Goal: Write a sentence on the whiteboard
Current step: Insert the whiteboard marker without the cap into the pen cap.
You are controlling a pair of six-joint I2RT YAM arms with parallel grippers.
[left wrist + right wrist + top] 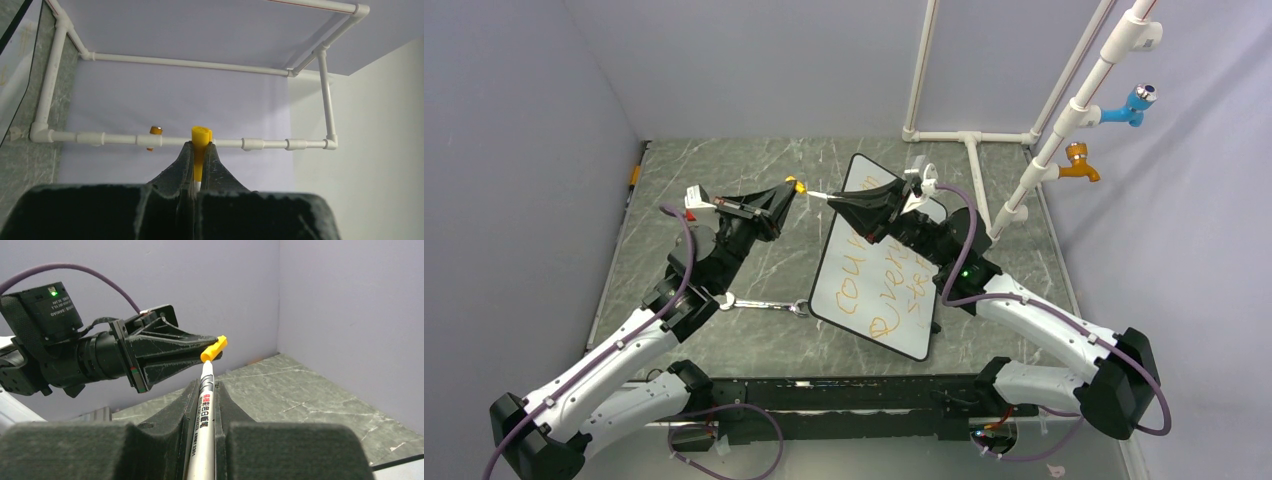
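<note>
The left jaws are closed on the cap, the right jaws on the marker, whose long axis points tip-first at the cap, tip just beside it.

You have bright, even light from overhead in all three views. Shadows under the arms fall soft and faint on the grey-green marbled tabletop. The large flat white black-rimmed whiteboard is evenly lit, slightly washed out. Each wrist view goes dark and blurred along its bottom edge.
</note>
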